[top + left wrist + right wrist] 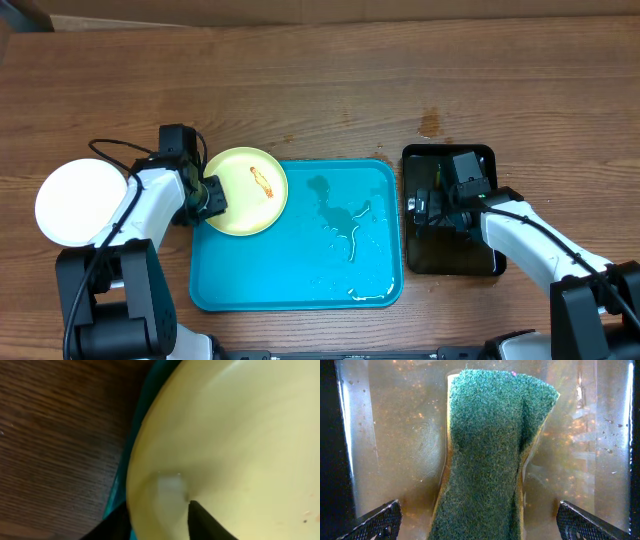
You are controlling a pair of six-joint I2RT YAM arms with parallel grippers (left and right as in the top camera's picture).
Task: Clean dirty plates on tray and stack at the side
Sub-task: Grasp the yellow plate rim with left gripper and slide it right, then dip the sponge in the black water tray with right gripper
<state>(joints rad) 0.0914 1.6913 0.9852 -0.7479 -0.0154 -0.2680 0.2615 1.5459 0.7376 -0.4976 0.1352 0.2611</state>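
The blue tray (300, 270) lies in the middle of the table (320, 80), with water (345, 225) on it. To its right is a black tray (445, 262). A wet green sponge (490, 450) lies in it. The right gripper (425, 207) hangs over the sponge, opened wide, not touching it. On the left, a white plate (78, 202) sits on the table. The yellow plate (245, 190) lies on the blue tray's far left corner, with an orange smear (262, 182). The left gripper (212, 197) has fingers (205, 522) on both sides of its rim. I cannot tell if they squeeze it.
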